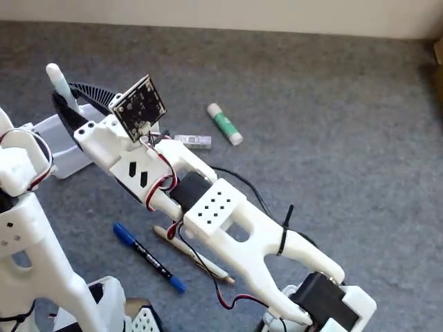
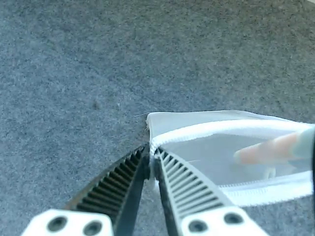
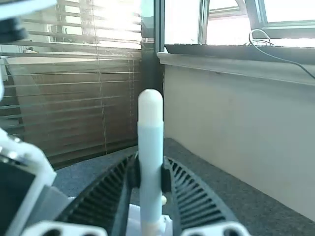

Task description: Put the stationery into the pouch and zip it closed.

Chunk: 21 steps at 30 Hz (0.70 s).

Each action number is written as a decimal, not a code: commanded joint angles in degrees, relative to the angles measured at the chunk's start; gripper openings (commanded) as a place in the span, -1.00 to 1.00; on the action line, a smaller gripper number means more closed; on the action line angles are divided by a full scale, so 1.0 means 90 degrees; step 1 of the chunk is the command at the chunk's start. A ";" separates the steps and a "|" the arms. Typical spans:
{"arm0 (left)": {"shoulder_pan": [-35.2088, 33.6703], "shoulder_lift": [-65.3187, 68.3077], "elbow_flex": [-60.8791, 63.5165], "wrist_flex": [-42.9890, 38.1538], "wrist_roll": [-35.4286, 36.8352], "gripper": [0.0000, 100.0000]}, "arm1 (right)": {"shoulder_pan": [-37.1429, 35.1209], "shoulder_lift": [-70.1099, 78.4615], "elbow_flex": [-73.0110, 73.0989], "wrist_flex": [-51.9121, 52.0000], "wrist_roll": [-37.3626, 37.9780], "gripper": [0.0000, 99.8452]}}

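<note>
My right gripper [image 1: 64, 99] reaches to the far left of the table and is shut on a pale blue pen [image 1: 58, 81], which stands upright between its jaws [image 3: 150, 169]. The pen [image 3: 150, 128] rises above the fingers. Just under it lies the translucent pouch [image 1: 61, 148]. My left gripper [image 2: 150, 150] is shut on the pouch [image 2: 221, 147] at the corner of its white zipper edge. A blurred end of the pen [image 2: 268, 150] shows over the pouch's mouth; I cannot tell whether it is inside.
On the grey carpet lie a green glue stick [image 1: 225, 124], a small clear piece [image 1: 192, 141], a blue marker [image 1: 149, 257] and a wooden pencil [image 1: 197, 257] partly under the right arm. The left arm [image 1: 28, 228] stands at the near left.
</note>
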 commanded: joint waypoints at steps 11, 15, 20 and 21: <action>0.0044 0.0063 0.0083 0.0010 0.0068 -0.99 | -0.0005 -0.0112 -0.0083 0.0816 0.0977 -0.70; 0.0044 0.0063 0.0200 -0.0039 0.0068 -0.99 | -0.0005 -0.0122 -0.0112 0.1118 0.1006 -0.67; 0.0044 0.0063 0.0327 -0.0039 0.0059 -0.99 | -0.0015 -0.0122 -0.0122 0.1148 0.1016 -0.67; 0.0044 0.0063 0.0327 -0.0039 0.0059 -0.99 | -0.0015 -0.0122 -0.0122 0.1148 0.1016 -0.67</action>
